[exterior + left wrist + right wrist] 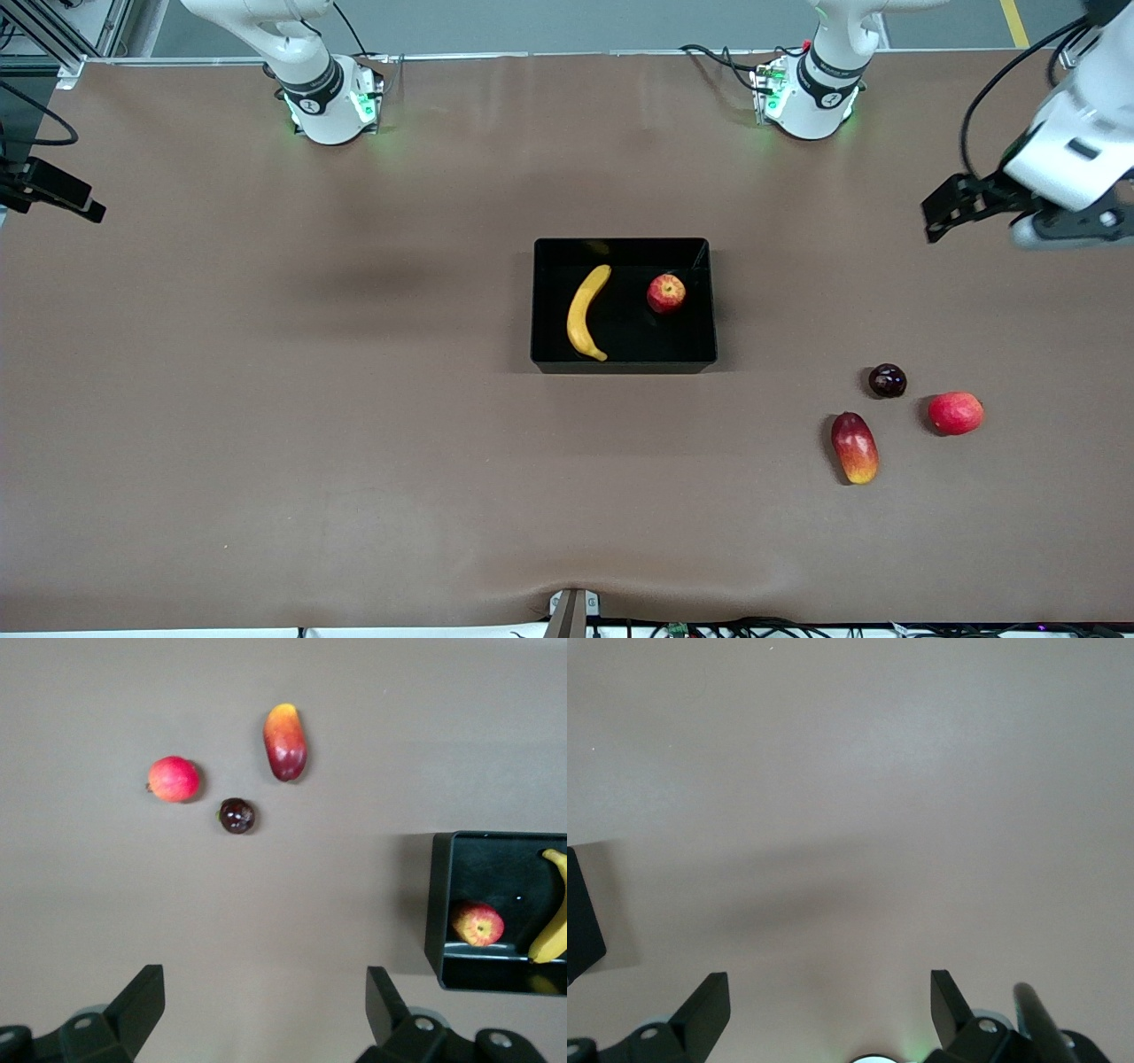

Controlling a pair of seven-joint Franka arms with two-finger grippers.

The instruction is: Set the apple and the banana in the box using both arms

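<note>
Apple (pixel 666 293): inside the box, in the half toward the left arm's end of the table, resting on the box floor, apart from any fingers
Banana (pixel 586 313): inside the same box, lying lengthwise beside the apple toward the right arm's end, not touching the apple, free of both grippers
Box (pixel 623 364): black, open-topped, on the brown table (pixel 354 443) near its middle; one end visible in the left wrist view with both fruits in it
Left gripper (pixel 941 213): up in the air over bare table at the left arm's end, well apart from the box; fingers (pixel 142 997) spread wide, nothing between them
Right gripper (pixel 830 1001): over bare table at the right arm's end, well apart from the box; fingers spread wide, holding nothing
Mango-like fruit (pixel 854 447): on the table, nearer to the front camera than the box, toward the left arm's end
Dark round fruit (pixel 887 380): just beside the mango-like fruit
Pinkish-red fruit (pixel 956 413): near the dark round fruit
</note>
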